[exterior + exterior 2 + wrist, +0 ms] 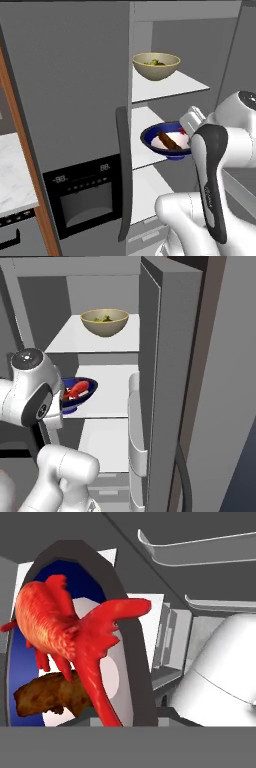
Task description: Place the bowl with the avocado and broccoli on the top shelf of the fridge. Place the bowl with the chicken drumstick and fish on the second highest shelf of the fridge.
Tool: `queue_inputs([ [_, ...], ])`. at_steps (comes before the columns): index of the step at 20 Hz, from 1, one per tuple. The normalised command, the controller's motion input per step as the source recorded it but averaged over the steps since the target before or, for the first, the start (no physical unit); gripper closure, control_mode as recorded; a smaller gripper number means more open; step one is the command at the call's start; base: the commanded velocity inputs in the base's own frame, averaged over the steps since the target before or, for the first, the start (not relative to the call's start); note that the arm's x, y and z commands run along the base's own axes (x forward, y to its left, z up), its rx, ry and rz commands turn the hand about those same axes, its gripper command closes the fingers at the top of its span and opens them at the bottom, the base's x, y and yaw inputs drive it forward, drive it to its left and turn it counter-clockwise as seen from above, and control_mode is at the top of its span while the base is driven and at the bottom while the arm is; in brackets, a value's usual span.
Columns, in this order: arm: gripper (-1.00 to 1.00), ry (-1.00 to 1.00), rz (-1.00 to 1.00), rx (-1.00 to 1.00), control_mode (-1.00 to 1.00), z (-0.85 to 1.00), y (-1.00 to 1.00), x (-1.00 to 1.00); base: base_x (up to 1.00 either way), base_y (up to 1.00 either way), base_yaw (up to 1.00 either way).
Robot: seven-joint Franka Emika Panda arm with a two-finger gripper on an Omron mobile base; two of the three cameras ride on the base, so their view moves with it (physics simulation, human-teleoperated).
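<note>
The pale beige bowl (156, 66) (105, 322) with green broccoli (155, 62) stands on the top shelf (165, 87) (90, 343) of the open fridge. The dark blue bowl (150, 137) (87, 391) (75, 572) holds the brown chicken drumstick (169, 141) (50, 697) and the red-orange fish (77, 390) (55, 627). It sits level over the front of the second highest shelf (142, 157) (112, 391). My gripper (186, 134) is shut on its near rim; the fingertips are hidden behind the hand and bowl.
The closed grey fridge door (75, 100) with a dispenser panel is at the left. The open right door (150, 381) carries white bins (137, 431). A lower shelf (145, 192) (105, 441) lies under the blue bowl. A marble counter (12, 175) sits far left.
</note>
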Motion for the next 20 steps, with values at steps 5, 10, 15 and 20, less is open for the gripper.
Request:
queue_inputs([
  [5, 1.00, 0.00, -0.08, 0.00, -1.00, -0.23, -0.25, 0.95, 0.00, 0.00, 0.00],
  [10, 1.00, 0.00, -0.03, 0.00, -1.00, -0.55, -0.28, 0.58, 0.00, 0.00, 0.00],
  [15, 1.00, 0.00, -0.03, 0.00, -1.00, -0.74, -0.21, 0.53, 0.00, 0.00, 0.00],
  [20, 1.00, 0.00, -0.04, 0.00, -1.00, -0.58, 0.00, 0.72, 0.00, 0.00, 0.00],
])
